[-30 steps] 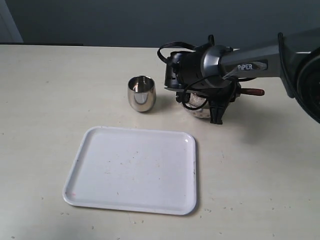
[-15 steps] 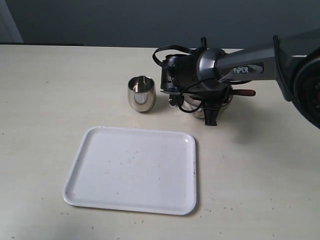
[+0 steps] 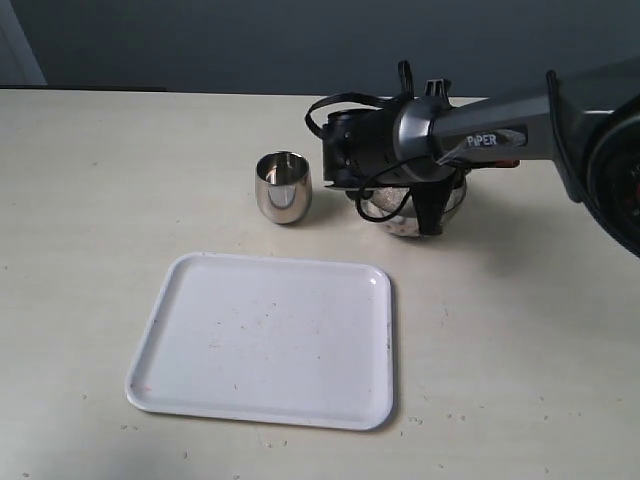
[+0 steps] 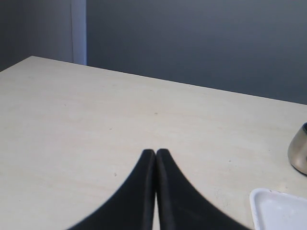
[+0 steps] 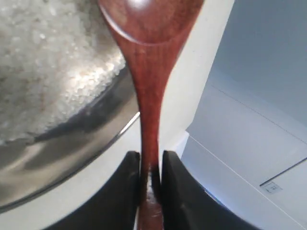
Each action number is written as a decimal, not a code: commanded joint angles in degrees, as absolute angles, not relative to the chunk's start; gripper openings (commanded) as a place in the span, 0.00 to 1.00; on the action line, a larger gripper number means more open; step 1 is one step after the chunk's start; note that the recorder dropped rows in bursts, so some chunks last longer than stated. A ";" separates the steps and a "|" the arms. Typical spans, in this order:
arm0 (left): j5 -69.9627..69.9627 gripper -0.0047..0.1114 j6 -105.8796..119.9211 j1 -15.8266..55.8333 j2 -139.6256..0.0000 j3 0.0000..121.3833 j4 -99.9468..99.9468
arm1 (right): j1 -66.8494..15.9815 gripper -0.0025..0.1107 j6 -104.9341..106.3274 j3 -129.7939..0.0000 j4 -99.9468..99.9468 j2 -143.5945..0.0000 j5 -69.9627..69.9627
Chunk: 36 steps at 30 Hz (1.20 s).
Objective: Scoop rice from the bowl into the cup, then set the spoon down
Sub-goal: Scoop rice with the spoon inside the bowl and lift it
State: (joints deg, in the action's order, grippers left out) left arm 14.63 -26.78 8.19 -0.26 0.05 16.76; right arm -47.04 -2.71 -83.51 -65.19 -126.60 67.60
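Observation:
In the right wrist view my right gripper (image 5: 150,160) is shut on the thin handle of the reddish-brown wooden spoon (image 5: 149,72). The spoon's oval end hangs over the rim of the steel bowl (image 5: 72,143), and no grains show on the part I can see. White rice (image 5: 48,62) fills the bowl. From the exterior view the right arm covers most of the bowl (image 3: 400,212). The small steel cup (image 3: 283,186) stands upright to its left, also at the edge of the left wrist view as the cup (image 4: 300,153). My left gripper (image 4: 156,152) is shut and empty above bare table.
A white tray (image 3: 270,340) lies on the table in front of the cup and bowl, with a few specks on it; its corner shows as the tray (image 4: 278,211). The right arm's cables loop above the bowl.
My right wrist has shifted a little left and back over the bowl, and the spoon's handle end has risen behind the arm. Cup, tray and left gripper have not moved.

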 commanded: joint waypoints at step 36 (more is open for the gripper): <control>14.16 0.04 -26.88 8.09 0.00 0.00 16.79 | -44.67 0.01 8.27 -83.74 -56.74 -125.60 62.39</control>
